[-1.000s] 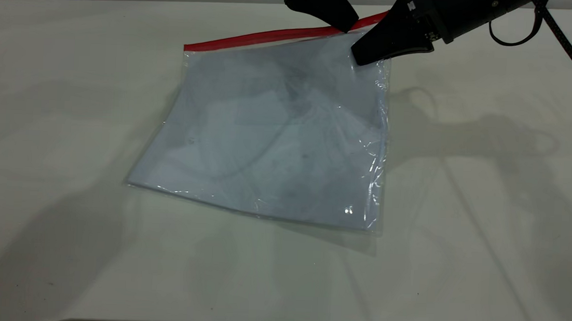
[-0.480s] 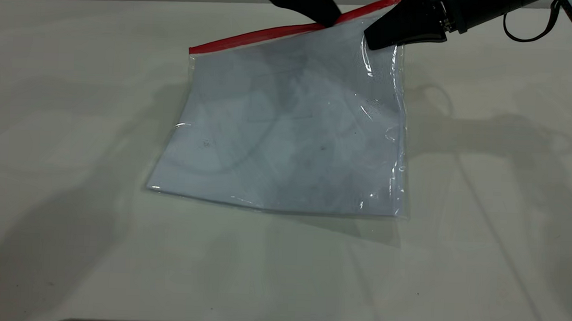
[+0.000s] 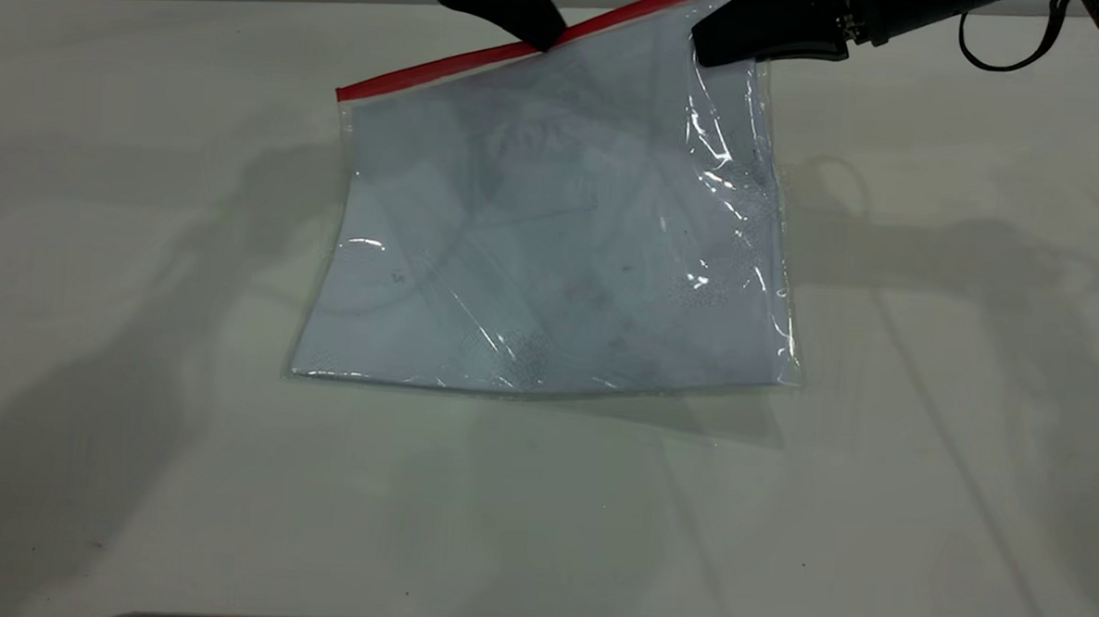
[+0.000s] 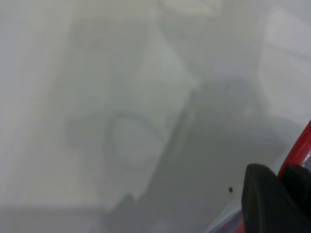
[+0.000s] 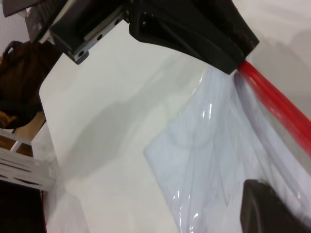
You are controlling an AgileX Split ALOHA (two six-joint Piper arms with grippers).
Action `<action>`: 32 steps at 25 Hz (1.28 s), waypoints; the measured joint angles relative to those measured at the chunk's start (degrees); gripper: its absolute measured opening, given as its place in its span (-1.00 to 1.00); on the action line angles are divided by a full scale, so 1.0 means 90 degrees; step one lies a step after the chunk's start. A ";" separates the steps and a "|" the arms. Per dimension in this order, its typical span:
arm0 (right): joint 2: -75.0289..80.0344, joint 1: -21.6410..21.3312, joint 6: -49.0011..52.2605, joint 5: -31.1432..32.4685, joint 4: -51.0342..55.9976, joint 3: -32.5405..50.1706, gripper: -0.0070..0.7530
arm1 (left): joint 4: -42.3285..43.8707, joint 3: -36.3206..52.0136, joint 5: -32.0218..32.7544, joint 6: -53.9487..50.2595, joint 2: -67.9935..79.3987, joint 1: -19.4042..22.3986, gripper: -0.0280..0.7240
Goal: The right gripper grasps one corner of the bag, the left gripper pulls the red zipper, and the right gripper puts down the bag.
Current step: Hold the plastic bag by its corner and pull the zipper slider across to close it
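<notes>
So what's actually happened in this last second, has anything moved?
The left claw has slid leftward along the red zipper, from near the right claw toward the strip's middle. The right claw has lifted the bag's corner higher, so the red edge slopes more steeply and the plastic has shifted and creased differently. Both claws stay clamped on the bag, whose near edge still rests on the table.

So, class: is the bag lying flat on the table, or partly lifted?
Partly lifted. The bag hangs tilted from the right gripper at its top corner, while its lower edge rests on the table.
</notes>
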 joint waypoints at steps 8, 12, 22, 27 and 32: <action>0.0000 0.0000 -0.0042 0.0000 0.0195 0.0000 -0.89 | 0.0569 0.0000 -0.0006 -0.0054 0.0000 0.0166 -0.67; 0.0000 0.0000 -0.0071 0.0000 0.0246 0.0000 -0.89 | 0.0677 0.0000 -0.0021 -0.0076 0.0000 0.0296 -0.66; 0.0000 -0.0029 -0.0154 0.0007 0.0433 0.0000 -0.89 | 0.1074 0.0000 -0.0148 -0.0233 0.0000 0.0685 -0.66; 0.0000 -0.0029 -0.0243 0.0009 0.0503 0.0000 -0.89 | 0.1489 0.0000 -0.0164 -0.0544 0.0019 0.0878 -0.65; 0.0000 -0.0029 -0.0244 0.0014 0.0529 0.0000 -0.89 | 0.1937 0.0000 -0.0164 -0.0986 0.0019 0.1068 -0.65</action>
